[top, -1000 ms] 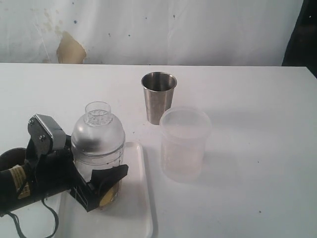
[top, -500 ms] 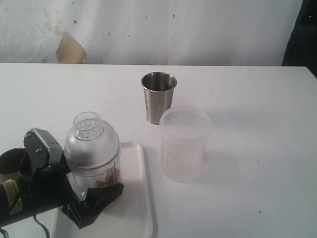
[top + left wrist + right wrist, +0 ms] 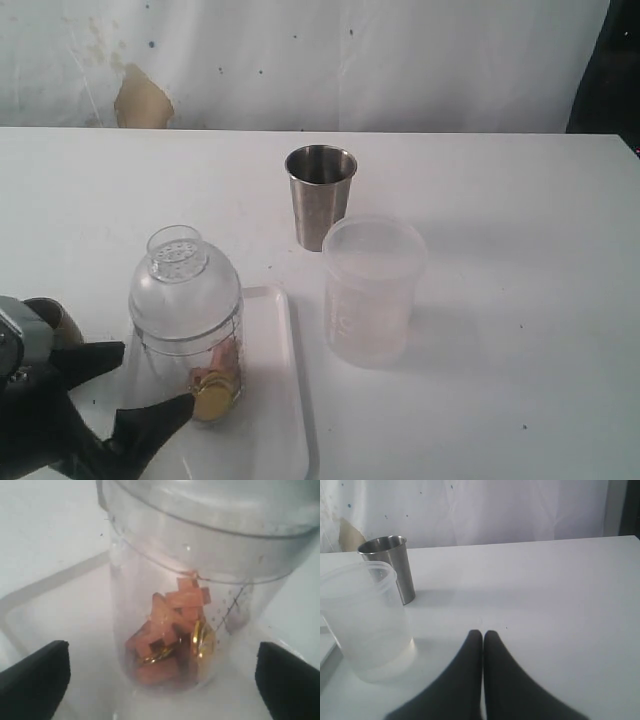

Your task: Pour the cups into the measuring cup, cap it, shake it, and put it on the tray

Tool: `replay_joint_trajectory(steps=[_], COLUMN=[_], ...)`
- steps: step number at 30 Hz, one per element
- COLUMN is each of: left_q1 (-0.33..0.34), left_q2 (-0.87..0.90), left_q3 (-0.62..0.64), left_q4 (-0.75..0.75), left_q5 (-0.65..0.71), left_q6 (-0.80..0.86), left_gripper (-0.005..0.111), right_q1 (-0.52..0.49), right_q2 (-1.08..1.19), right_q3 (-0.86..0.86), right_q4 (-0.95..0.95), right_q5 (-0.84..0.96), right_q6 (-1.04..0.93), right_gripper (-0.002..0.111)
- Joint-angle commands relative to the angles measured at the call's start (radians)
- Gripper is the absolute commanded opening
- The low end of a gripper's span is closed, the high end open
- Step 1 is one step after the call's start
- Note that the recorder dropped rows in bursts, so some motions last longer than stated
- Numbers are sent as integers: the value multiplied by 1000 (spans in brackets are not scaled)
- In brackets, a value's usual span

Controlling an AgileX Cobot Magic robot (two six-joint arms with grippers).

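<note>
**Capped measuring cup standing on the tray**

We are seeing the measuring cup (image 3: 188,345), wearing its domed lid (image 3: 185,285), standing upright on the white tray (image 3: 272,400) in the lower left of the frame. Orange and gold pieces (image 3: 172,625) are lying at its bottom. Our left gripper (image 3: 155,375) is flanking it with fingers wide apart, not touching it. Our right gripper (image 3: 483,634) is hovering over the table (image 3: 560,590) with fingers pressed together. The steel tumbler (image 3: 320,200) and frosted container (image 3: 372,295) are standing near centre.

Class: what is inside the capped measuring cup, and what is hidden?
The measuring cup holds orange-brown blocky pieces and shiny gold pieces at its bottom. Whatever lies beneath that pile is covered.
</note>
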Motion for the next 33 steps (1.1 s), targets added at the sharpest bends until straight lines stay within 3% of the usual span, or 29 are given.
replay_joint_trajectory(steps=[1, 2, 3, 4, 7, 11, 15, 19, 21, 26, 33], left_q1=[2, 2, 2, 2, 2, 2, 2, 2, 23, 94, 96], left_q2=[-137, -169, -206, -235, -325, -481, -648, -818, -922, -1118, -1439], left_q3=[34, 34, 34, 34, 34, 6, -143, -266, -300, -285, -210], left_q4=[-93, -93, -93, -89, -116, -235, -260, -223, -73, 258, 300], left_q5=[147, 208, 278, 351, 496, 720, 1037, 1146, 1269, 1397, 1393], left_q6=[-129, -143, -166, -178, -272, -265, -246, -246, -377, -777, -828], left_gripper=[59, 42, 15, 1, 0, 0, 0, 0, 0, 0, 0], right_q1=[7, 7, 7, 7, 7, 7, 7, 7, 7, 7, 7], right_q2=[-6, -6, -6, -6, -6, -6, -6, -6, -6, -6, -6], right_q3=[6, 6, 6, 6, 6, 6, 6, 6, 6, 6, 6], right_q4=[-2, -2, -2, -2, -2, -2, -2, -2, -2, -2, -2], right_q5=[2, 2, 2, 2, 2, 2, 2, 2, 2, 2, 4], right_q6=[1, 1, 1, 1, 1, 1, 1, 1, 1, 1, 1], right_gripper=[0, 0, 0, 0, 0, 0, 0, 0, 0, 0, 0])
